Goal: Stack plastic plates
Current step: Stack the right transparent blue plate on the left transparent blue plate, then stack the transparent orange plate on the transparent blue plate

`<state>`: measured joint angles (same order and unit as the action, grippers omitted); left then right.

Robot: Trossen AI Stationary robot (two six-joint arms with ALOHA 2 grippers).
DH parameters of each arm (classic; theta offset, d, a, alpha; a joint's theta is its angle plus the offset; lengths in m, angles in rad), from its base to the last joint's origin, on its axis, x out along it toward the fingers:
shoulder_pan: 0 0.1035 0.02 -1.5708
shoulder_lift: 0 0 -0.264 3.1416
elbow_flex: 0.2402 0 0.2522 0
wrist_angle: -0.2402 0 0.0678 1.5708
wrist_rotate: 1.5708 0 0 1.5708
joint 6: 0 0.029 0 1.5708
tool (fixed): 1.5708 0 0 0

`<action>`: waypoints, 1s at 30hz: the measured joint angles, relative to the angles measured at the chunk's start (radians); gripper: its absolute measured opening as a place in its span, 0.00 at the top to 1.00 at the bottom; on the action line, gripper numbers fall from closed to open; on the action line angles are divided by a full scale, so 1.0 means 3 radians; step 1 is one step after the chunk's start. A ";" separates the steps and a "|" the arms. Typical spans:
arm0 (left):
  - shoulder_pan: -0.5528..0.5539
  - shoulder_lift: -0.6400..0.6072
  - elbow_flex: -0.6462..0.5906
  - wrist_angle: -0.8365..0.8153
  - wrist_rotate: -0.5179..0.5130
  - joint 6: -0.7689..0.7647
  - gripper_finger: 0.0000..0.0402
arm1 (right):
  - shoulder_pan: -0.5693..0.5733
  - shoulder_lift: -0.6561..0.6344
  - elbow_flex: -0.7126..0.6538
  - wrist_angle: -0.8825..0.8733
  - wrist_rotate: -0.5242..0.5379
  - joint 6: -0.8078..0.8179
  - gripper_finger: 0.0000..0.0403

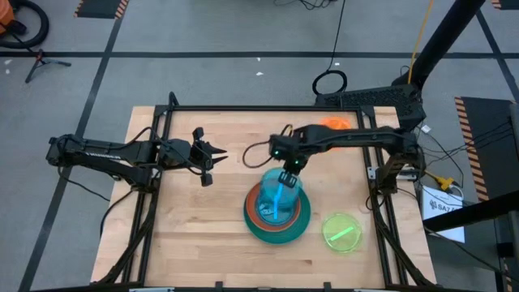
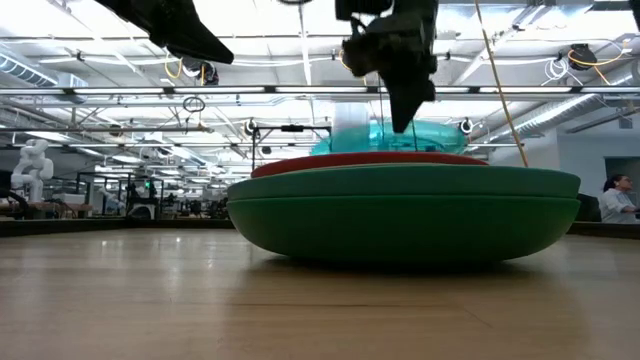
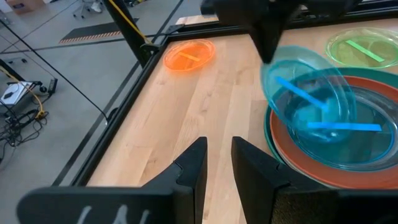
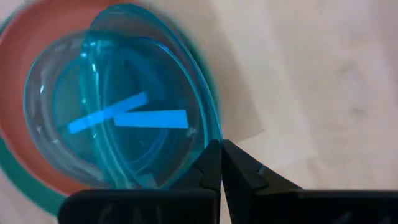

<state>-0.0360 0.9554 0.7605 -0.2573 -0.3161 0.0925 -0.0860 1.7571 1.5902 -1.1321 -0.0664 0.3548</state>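
We see our right gripper (image 1: 288, 175) pinched on the blue plate's (image 1: 280, 193) twelve-o'clock rim above the stack (image 1: 276, 221); released tilted, it could slide off, while our left gripper (image 1: 212, 156) waits parted at nine o'clock.

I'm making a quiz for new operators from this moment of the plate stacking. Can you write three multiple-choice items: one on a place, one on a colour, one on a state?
1. Where does the orange plate lie?
A. on the stack
B. at the table's far edge, by the right arm's base
C. under the left gripper

2. What colour is the plate lying alone, to the right of the stack in the high view?
A. lime
B. pink
C. red

3. What is the right gripper doing?
A. hanging open, far from any plate
B. shut on the blue plate's rim, above the stack
C. resting flat on bare wood

Key: 1 B, the orange plate sits apart from the stack. 2 A, the lime plate lies alone on the wood. 3 B, the right gripper pinches the rim of a translucent blue plate, tilted over the stack, while the left gripper hangs away to the side.
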 joint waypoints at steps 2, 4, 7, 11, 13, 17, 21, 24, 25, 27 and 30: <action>0.0000 0.0000 0.0000 0.0001 0.0000 0.0000 0.80 | 0.0038 0.0092 0.0000 0.0000 -0.0128 -0.0007 1.00; 0.0000 0.0000 0.0000 0.0000 0.0000 0.0001 0.80 | 0.0070 0.0159 0.0000 0.0004 -0.0222 -0.0015 1.00; 0.0001 0.0000 0.0000 0.0001 0.0000 0.0000 0.80 | 0.0114 0.0249 0.0000 0.0010 -0.0229 -0.0002 0.98; 0.0000 0.0000 0.0000 0.0001 0.0000 0.0001 0.80 | 0.0142 0.0283 0.0000 0.0056 -0.0221 0.0000 0.92; 0.0000 0.0000 0.0000 -0.0001 0.0000 0.0000 0.80 | 0.0155 0.0285 0.0000 0.0099 -0.0222 0.0000 0.89; 0.0000 0.0000 0.0000 0.0000 0.0000 0.0001 0.80 | 0.0164 0.0287 0.0000 0.0145 -0.0223 0.0000 0.81; 0.0000 0.0000 0.0000 0.0000 0.0000 0.0000 0.80 | 0.0163 0.0287 0.0000 0.0136 -0.0221 0.0000 0.74; 0.0000 0.0000 0.0000 0.0000 0.0000 0.0001 0.80 | 0.0163 0.0287 0.0000 0.0137 -0.0219 0.0000 0.72; 0.0000 0.0000 0.0000 0.0000 0.0000 0.0000 0.80 | 0.0163 0.0287 0.0000 0.0138 -0.0219 0.0000 0.71; 0.0000 0.0000 0.0000 0.0000 0.0000 0.0001 0.80 | 0.0163 0.0287 0.0000 0.0136 -0.0219 0.0000 0.71; 0.0000 0.0000 0.0000 0.0000 0.0000 0.0000 0.80 | 0.0163 0.0287 0.0000 0.0136 -0.0219 0.0000 0.71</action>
<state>-0.0360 0.9554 0.7605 -0.2573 -0.3161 0.0925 -0.0372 1.8431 1.5902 -1.0912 -0.1322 0.3550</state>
